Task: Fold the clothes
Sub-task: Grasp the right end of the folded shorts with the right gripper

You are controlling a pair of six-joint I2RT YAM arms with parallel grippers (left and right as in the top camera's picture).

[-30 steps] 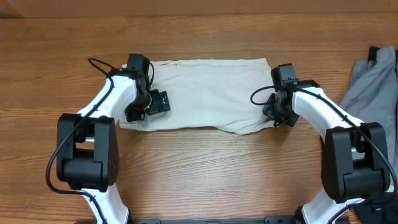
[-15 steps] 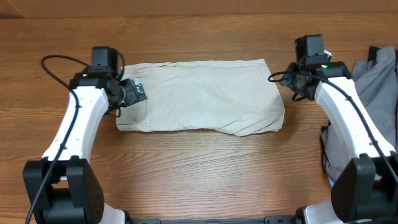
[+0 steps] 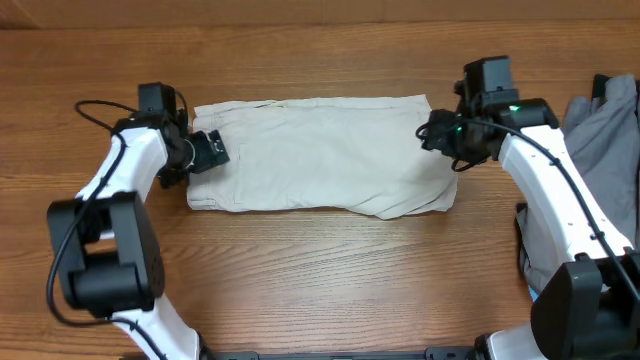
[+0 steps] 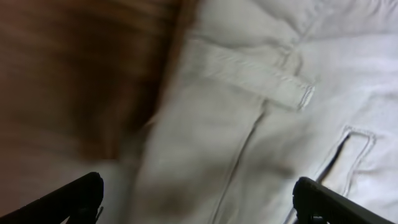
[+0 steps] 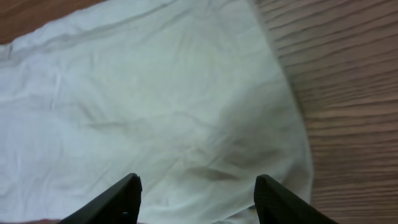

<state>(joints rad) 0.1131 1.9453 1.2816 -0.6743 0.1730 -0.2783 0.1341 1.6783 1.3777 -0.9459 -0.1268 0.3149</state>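
a: where are the pale beige cotton shorts (image 3: 320, 155)?
b: lying flat as a long folded rectangle on the brown wooden table (image 3: 320, 260), between the two arms, lightly creased.
a: and the black left gripper (image 3: 208, 150)?
b: over the shorts' left end, above a belt loop (image 4: 249, 74) and a pocket seam. its fingers (image 4: 78, 198) stand wide apart, holding nothing.
a: the black right gripper (image 3: 432, 133)?
b: at the cloth's upper right corner, jaws spread too, nothing between them.
a: anything else?
b: a grey fabric garment (image 3: 600, 140) at the table's right edge, apart from the shorts.
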